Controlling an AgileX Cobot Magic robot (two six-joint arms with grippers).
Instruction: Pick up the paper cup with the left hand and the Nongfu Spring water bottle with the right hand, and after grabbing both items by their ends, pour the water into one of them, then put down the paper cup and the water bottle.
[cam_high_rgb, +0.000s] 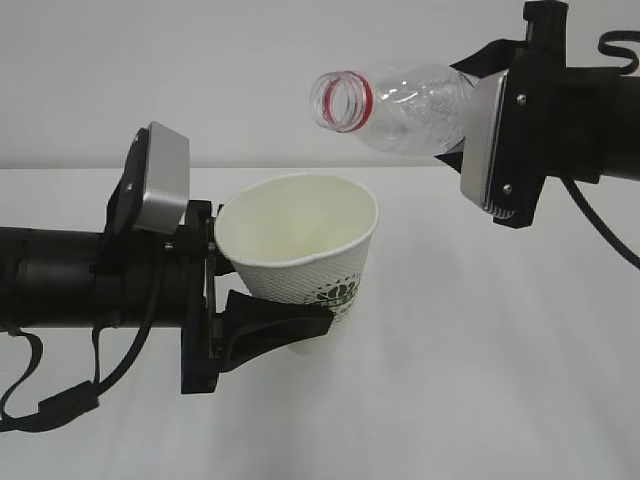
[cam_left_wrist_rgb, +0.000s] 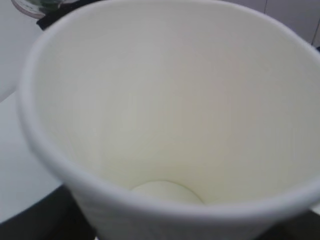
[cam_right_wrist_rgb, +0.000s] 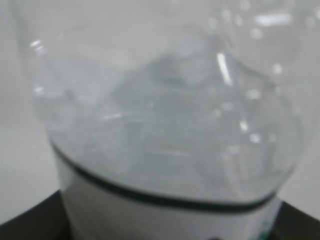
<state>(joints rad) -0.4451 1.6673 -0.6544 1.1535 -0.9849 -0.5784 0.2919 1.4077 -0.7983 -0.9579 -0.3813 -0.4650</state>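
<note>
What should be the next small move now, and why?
Probably tip the bottle a little more, mouth down. The right gripper holds it almost level, its open mouth above the cup and slightly to the cup's right. The left gripper holds the cup clear of the table, and no stream is visible, so water is not seen reaching the cup.

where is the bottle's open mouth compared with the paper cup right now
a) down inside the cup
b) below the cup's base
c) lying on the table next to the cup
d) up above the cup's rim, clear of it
d: in the exterior view the water bottle is held tipped on its side, its red-ringed mouth above the rim of the paper cup with a gap between them.
</note>
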